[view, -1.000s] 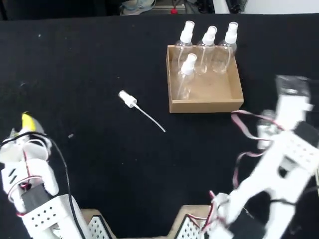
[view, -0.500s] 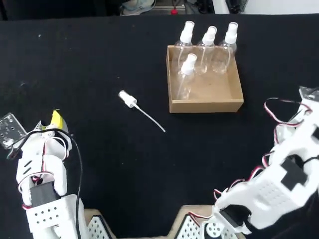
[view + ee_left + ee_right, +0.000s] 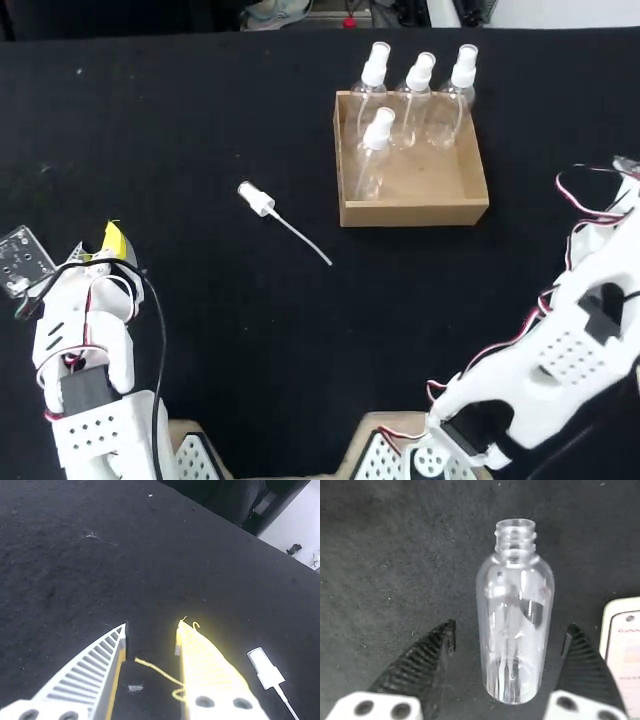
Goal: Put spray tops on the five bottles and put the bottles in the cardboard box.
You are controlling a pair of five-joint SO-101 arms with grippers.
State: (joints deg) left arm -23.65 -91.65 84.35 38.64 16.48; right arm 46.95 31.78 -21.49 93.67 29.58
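Evidently on bottle 5: the uncapped clear plastic bottle (image 3: 515,610) sits on the black counter (image 3: 370,530) between the right jaws (spread, not gripping). Next they should clamp it; the parted, empty left jaws should fetch the white spray top (image 3: 257,198).

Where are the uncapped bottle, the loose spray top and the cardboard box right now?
uncapped bottle (image 3: 515,615): right wrist view, middle of its clear body.
loose spray top (image 3: 256,197): high view, on its white head.
cardboard box (image 3: 415,213): high view, on its near wall.
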